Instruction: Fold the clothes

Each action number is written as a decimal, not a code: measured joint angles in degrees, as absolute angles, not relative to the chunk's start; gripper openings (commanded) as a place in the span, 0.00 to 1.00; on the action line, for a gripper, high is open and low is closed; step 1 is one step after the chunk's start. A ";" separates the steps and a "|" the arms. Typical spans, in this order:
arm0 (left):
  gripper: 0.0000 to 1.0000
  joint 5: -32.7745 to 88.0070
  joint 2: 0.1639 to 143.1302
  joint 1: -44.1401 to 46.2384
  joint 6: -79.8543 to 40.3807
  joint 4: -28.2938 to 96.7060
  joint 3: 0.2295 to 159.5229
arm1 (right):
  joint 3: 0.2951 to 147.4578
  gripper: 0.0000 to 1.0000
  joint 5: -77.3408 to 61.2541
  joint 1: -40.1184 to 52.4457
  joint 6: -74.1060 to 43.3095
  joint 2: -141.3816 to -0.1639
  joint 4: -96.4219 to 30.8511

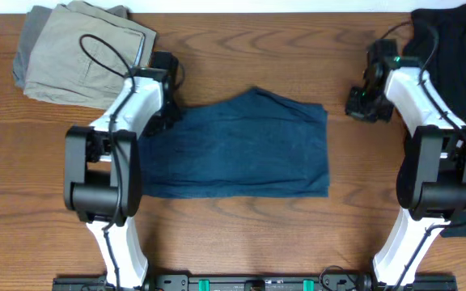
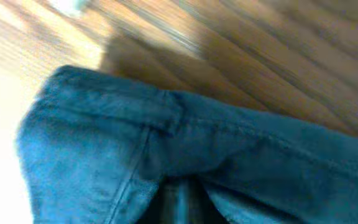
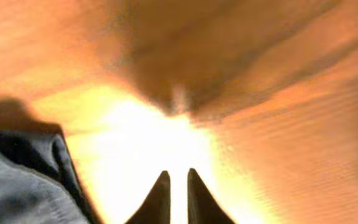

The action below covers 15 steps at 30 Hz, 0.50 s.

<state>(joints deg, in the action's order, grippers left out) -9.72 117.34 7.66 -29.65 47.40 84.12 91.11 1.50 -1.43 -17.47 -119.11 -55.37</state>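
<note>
The navy-blue shorts [image 1: 241,149] lie folded into a broad rectangle at the middle of the table [image 1: 249,48], with a small peak of cloth rising from the far edge.

The left pincer [image 1: 162,121] sits at the upper left corner of this rectangle, over the cloth's edge. Its wrist camera looks closely onto blue fabric with a stitched seam and a band-like hem, and bare wood beyond. Two dark, blurred fingertips appear at the bottom of that view, and the arm hides them from overhead. The left pincer is nearly shut. Whether it is opening cannot be told.

The right pincer [image 1: 361,105] stands over bare wood just beside the shorts' upper right corner, apart from the cloth. In its wrist view the two dark fingertips [image 3: 160,196] are drawn almost together, with only a thin slit of table between them and nothing held. A corner of the blue shorts lies off to the lower left.

A pile of khaki shorts [image 1: 87,56] over grey shorts [image 1: 29,48] rests at the far left corner. A black garment [image 1: 451,36] lies along the right edge.
</note>
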 measured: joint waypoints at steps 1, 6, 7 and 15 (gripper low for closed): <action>0.51 -10.13 116.22 7.53 -29.61 47.42 84.12 | 93.51 0.22 1.65 -1.41 -17.47 -119.11 -57.23; 0.98 -11.44 104.33 7.70 -29.04 48.62 84.16 | 104.38 0.99 2.02 -1.39 -17.56 -119.11 -66.48; 0.98 -11.66 101.78 7.62 -28.93 49.60 84.27 | 105.60 0.99 2.00 -1.39 -17.37 -119.09 -67.85; 0.98 -11.73 93.25 -1.26 -28.05 59.09 85.10 | 106.45 0.99 3.09 -1.39 -17.26 -119.11 -72.10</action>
<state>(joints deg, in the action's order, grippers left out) -11.73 93.25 -1.26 -28.05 59.09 85.10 106.45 3.09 -1.39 -17.26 -119.11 -72.10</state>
